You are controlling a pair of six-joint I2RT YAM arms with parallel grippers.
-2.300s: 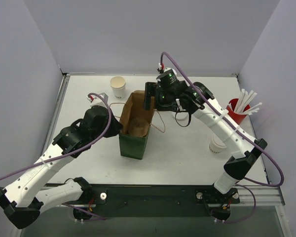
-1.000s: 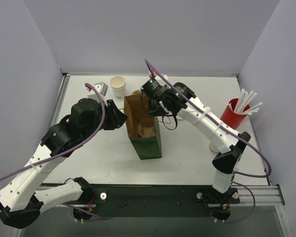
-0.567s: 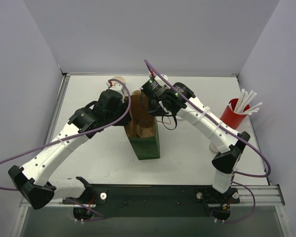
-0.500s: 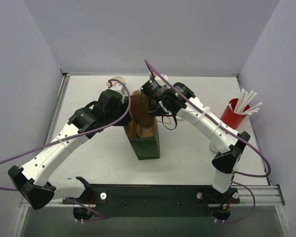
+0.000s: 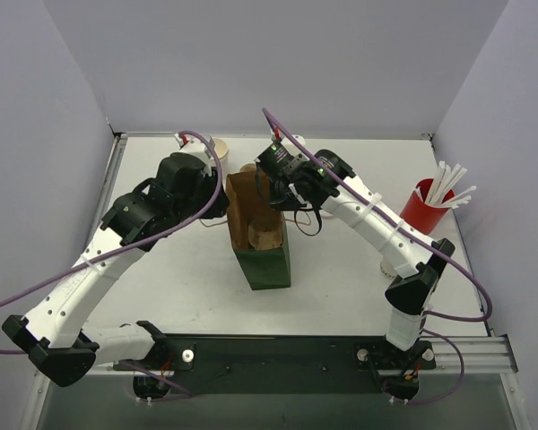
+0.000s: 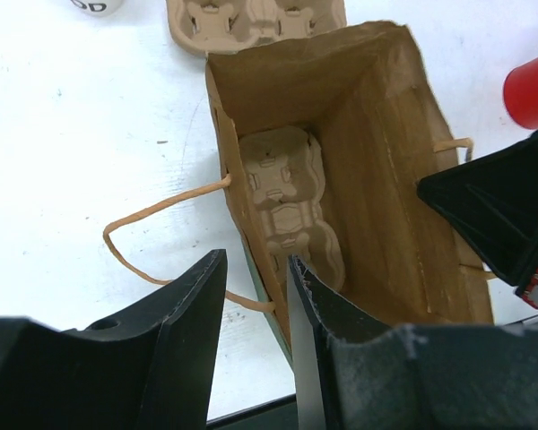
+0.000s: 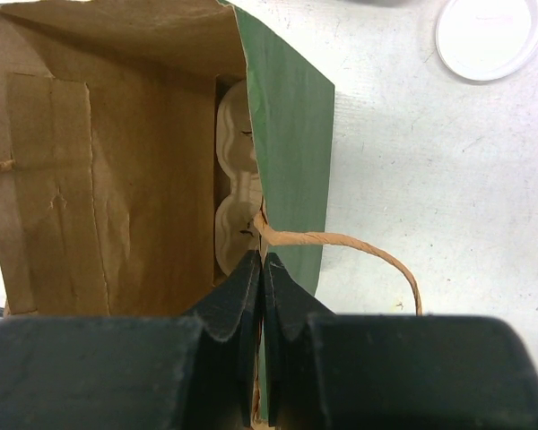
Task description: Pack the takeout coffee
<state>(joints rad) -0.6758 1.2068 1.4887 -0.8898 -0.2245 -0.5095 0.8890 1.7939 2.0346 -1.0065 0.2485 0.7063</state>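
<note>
A green paper bag (image 5: 267, 260) stands open at mid-table, brown inside, with a brown cup carrier (image 6: 287, 193) lying in it. My right gripper (image 7: 263, 265) is shut on the rim of the bag's right wall (image 7: 291, 134), by the handle string. My left gripper (image 6: 255, 296) is open, its fingers straddling the bag's left wall without pinching it. One open white cup (image 5: 218, 146) stands at the back, half hidden by my left arm. A lidded cup (image 7: 491, 31) sits on the table to the right of the bag.
A second brown carrier (image 6: 251, 18) lies on the table just behind the bag. A red cup of white straws (image 5: 428, 202) stands at the right edge. The bag's loose handle string (image 6: 152, 215) loops out onto the table on the left.
My left arm has swung a little to the left at the bag's left wall and shifted a little further back. The bag and my right arm have stayed put.
</note>
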